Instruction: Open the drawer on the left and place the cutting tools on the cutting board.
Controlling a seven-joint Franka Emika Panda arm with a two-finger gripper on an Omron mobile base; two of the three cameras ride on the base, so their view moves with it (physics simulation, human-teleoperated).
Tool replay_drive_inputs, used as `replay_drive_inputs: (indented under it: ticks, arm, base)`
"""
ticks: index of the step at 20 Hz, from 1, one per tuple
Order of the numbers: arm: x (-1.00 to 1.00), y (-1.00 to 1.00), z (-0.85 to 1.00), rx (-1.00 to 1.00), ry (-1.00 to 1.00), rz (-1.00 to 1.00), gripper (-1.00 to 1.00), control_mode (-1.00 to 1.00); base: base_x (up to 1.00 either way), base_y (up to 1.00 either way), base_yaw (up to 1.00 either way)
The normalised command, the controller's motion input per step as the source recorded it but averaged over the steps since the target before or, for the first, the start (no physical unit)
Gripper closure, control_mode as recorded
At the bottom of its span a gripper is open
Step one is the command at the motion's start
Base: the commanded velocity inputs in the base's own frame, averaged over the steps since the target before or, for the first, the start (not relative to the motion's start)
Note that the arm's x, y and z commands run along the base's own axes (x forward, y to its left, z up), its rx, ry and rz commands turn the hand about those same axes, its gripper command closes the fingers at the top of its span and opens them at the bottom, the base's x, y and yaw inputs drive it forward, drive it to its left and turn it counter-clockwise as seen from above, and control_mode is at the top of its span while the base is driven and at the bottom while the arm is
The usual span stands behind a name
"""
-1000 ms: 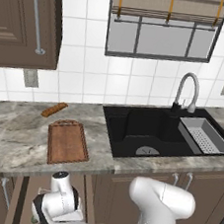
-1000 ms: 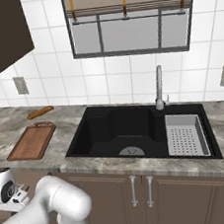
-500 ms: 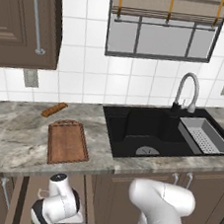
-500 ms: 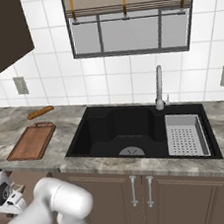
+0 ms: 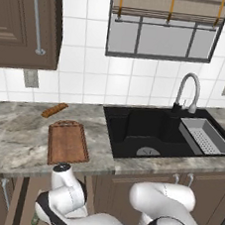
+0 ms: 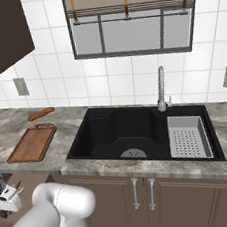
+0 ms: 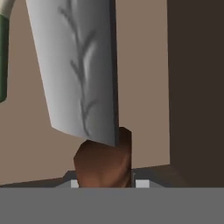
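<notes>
Gripping the pale grey flat-bladed knife (image 7: 81, 70) by its brown wooden handle (image 7: 105, 164), the two-finger gripper (image 7: 105, 183) sits low in the open dark-brown drawer (image 7: 197, 87). Lift straight up, blade level, clearing the green-handled peeler (image 7: 3, 57) beside it, then carry to the reddish-brown wooden cutting board (image 5: 68, 142) on the counter.

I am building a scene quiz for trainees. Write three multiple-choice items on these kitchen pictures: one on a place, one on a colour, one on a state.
1. The orange-brown bread stick lies:
A in the sink
B on the counter behind the reddish-brown wooden cutting board
C in the drawer

2. The sink basin is:
A black
B white
C steel

3. The cutting board is:
A bare
B holding a knife
C holding a peeler

Key: B, the stick lies between board and wall; A, the basin is black; A, nothing lies on the board.
</notes>
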Motion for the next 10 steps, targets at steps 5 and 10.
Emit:
replay_drive_inputs:
  ticks: [5, 10]
  arm:
    - [-0.19, -0.05, 0.66, 0.00, -0.06, 0.00, 1.00, -1.00]
    - [-0.05, -0.02, 0.56, 0.00, -0.13, 0.00, 1.00, -1.00]
  base:
    - [0.00, 0.00, 0.00]
    - [0.00, 0.00, 0.00]
